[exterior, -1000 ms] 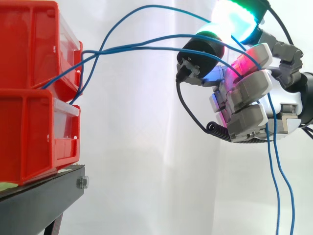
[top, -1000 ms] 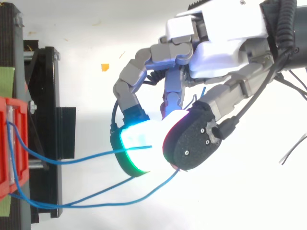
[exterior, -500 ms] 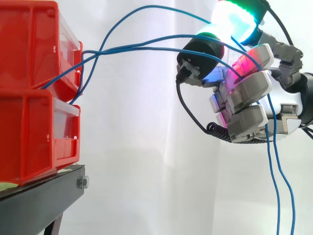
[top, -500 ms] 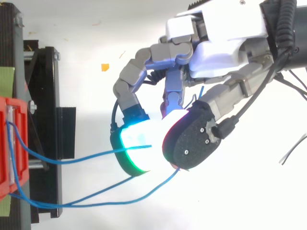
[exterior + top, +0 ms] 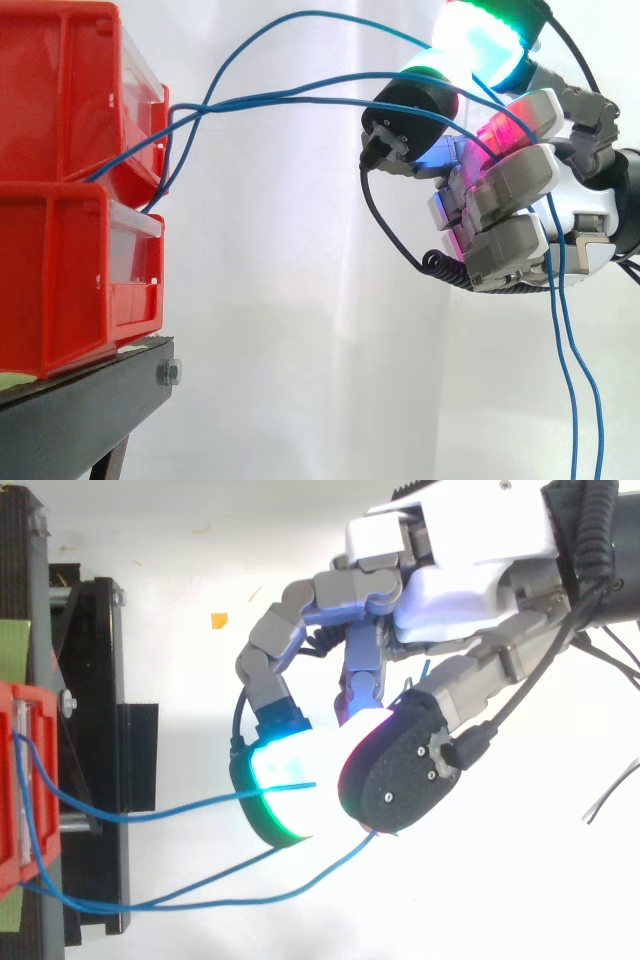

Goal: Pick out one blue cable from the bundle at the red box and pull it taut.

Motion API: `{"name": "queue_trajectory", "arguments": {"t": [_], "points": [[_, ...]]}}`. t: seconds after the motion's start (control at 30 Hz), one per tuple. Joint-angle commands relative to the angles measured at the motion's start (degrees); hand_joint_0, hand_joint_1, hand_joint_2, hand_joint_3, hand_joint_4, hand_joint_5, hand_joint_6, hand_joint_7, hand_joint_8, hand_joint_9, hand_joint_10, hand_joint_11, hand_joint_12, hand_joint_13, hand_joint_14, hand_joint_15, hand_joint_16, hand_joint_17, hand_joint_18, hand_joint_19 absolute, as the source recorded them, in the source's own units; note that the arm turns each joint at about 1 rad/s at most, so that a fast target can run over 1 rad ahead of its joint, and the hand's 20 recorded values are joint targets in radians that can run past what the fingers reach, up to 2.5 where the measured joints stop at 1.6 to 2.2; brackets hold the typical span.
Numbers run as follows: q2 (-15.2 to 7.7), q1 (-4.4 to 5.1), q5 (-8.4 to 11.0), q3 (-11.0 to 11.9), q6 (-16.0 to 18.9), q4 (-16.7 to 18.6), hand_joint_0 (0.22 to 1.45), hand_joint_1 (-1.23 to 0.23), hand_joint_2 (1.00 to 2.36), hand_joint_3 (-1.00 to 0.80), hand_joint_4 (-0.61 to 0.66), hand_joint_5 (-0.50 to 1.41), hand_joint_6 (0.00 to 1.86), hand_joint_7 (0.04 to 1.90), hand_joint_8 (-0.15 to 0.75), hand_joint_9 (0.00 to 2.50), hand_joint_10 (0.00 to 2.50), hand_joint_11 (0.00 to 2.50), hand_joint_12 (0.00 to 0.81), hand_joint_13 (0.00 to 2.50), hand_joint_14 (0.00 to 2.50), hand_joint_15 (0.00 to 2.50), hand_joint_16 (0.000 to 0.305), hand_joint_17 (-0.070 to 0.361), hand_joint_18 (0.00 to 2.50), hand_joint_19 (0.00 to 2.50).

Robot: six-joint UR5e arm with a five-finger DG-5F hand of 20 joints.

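Observation:
Two stacked red bins (image 5: 65,180) stand at the left on a black stand (image 5: 90,400). Three blue cables leave them toward my hand (image 5: 520,200). One blue cable (image 5: 300,14) arcs high to the glowing green fingertip (image 5: 480,40). The other two cables (image 5: 300,98) run nearly level into the curled fingers. From above, my hand (image 5: 460,570) pinches a blue cable (image 5: 170,812) between the green pad (image 5: 285,780) and the dark thumb pad (image 5: 400,780). The loose cable ends (image 5: 560,350) hang down behind the palm. All the cables still sag.
From above, the red bin (image 5: 12,780) sits at the left edge on the black stand (image 5: 100,680). A small orange scrap (image 5: 219,620) lies on the white floor. Open space separates the bins and my hand.
The hand keeps its place and grip. Only the hanging cable ends and the lower slack strands have swayed slightly.

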Motion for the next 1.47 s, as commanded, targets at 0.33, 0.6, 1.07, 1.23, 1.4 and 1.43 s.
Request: {"name": "queue_trajectory", "arguments": {"t": [0.33,0.6,1.07,1.23,1.4,1.43], "points": [[0.00,0.00,0.00,0.00,0.00,0.00,0.58,-0.88,1.44,-0.06,-0.35,-0.04,0.92,1.07,0.258,1.38,0.02,0.52,0.333,1.27,0.02,0.55,0.050,0.112,1.12,0.58],[0.00,0.00,0.00,0.00,0.00,0.00,0.58,-0.88,1.45,-0.06,-0.35,-0.04,0.92,1.08,0.262,1.38,0.02,0.52,0.332,1.27,0.02,0.55,0.050,0.112,1.12,0.58],[0.00,0.00,0.00,0.00,0.00,0.00,0.58,-0.89,1.43,-0.06,-0.34,-0.04,0.92,1.07,0.261,1.38,0.02,0.51,0.331,1.27,0.02,0.55,0.050,0.112,1.12,0.57],[0.00,0.00,0.00,0.00,0.00,0.00,0.58,-0.89,1.43,-0.06,-0.34,-0.04,0.92,1.08,0.259,1.38,0.02,0.52,0.329,1.27,0.02,0.54,0.050,0.112,1.12,0.58],[0.00,0.00,0.00,0.00,0.00,0.00,0.58,-0.88,1.43,-0.06,-0.34,-0.04,0.92,1.07,0.261,1.38,0.02,0.51,0.329,1.27,0.02,0.54,0.050,0.112,1.12,0.57],[0.00,0.00,0.00,0.00,0.00,0.00,0.58,-0.89,1.43,-0.06,-0.34,-0.04,0.92,1.09,0.264,1.38,0.02,0.52,0.328,1.27,0.02,0.54,0.050,0.112,1.12,0.57]]}}
